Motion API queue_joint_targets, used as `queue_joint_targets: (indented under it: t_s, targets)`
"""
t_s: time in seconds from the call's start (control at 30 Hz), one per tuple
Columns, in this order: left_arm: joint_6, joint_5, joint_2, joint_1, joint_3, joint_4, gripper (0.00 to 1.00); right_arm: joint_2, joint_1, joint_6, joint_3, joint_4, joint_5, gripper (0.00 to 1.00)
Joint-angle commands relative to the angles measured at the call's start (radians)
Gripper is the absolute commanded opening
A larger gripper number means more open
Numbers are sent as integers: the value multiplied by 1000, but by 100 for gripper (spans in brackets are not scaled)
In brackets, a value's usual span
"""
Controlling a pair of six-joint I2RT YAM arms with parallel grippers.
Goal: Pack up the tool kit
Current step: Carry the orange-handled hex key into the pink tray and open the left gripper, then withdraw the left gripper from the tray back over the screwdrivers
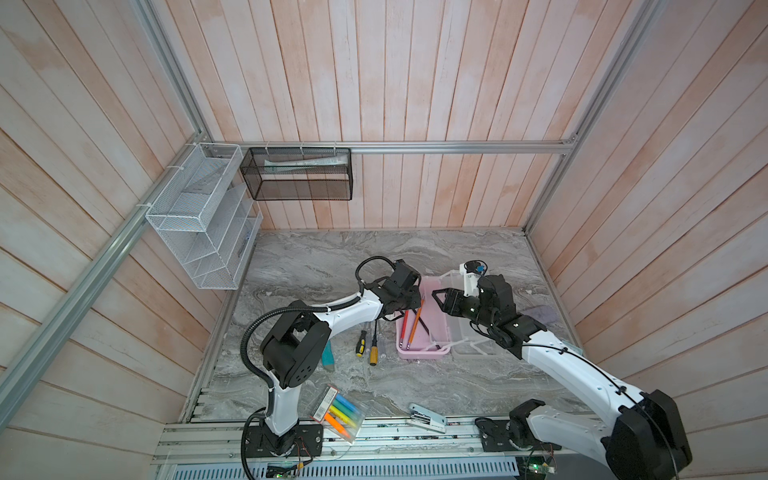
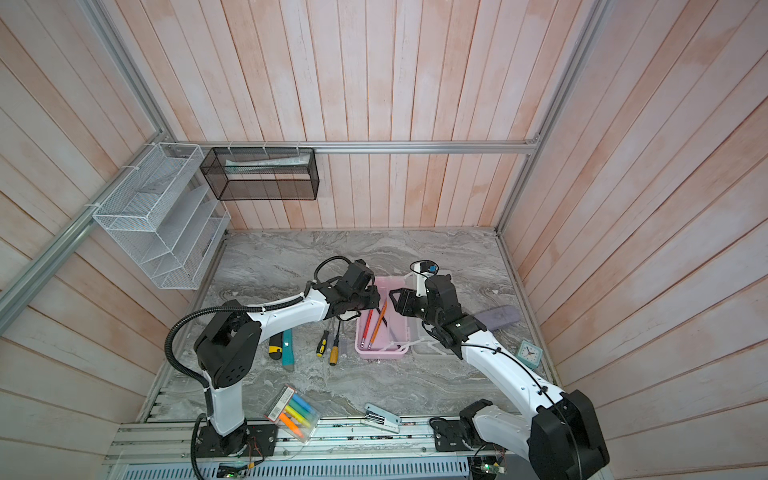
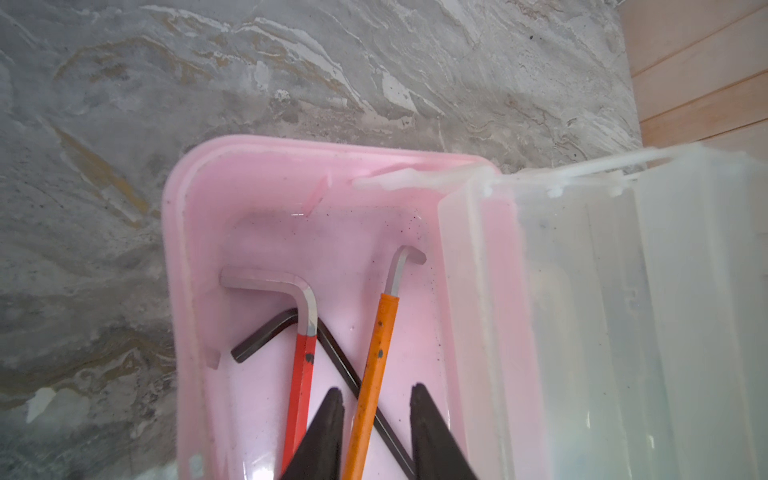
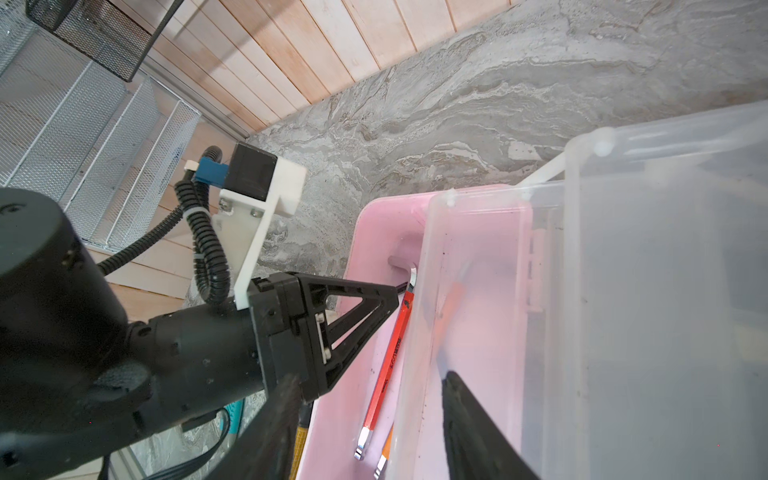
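The pink tool kit box (image 1: pixel 419 353) (image 3: pixel 174 249) lies open mid-table. In it lie a red hex key (image 3: pixel 303 374), an orange one (image 3: pixel 374 353) and a black one (image 3: pixel 266 332). My left gripper (image 3: pixel 376 388) (image 1: pixel 417 304) hangs over them, open, the orange key lying loose between its fingers. Clear plastic, lid or inner tray (image 4: pixel 665 291) (image 1: pixel 461 332), stands along the box's right side. My right gripper (image 4: pixel 370 376) (image 1: pixel 438 297) straddles its wall with fingers well apart. Screwdrivers (image 2: pixel 328 347) and utility knives (image 2: pixel 282 349) lie left of the box.
A clear pack of highlighters (image 1: pixel 340 411) and a light blue stapler (image 1: pixel 428 417) lie at the front edge. A small teal clock (image 2: pixel 530 353) and a grey-purple case (image 2: pixel 498 316) sit right. A white wire rack (image 1: pixel 199 216) and a black mesh basket (image 1: pixel 299 174) hang on the walls.
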Motion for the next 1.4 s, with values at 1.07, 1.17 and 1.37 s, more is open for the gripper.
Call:
queue_joint_targets:
  t_s: [1.07,1.17,1.37]
  targets:
    - [38,-223,-759,87,-607,-248,74,220,424,-38,243,-183,269,64]
    - [48,-192,-741,87,-631,-200,69,242,426,-25,235,-163,257,60]
    - [71,-138,-659,87,-642,-140,53,258,427,-3,196,-134,238,58]
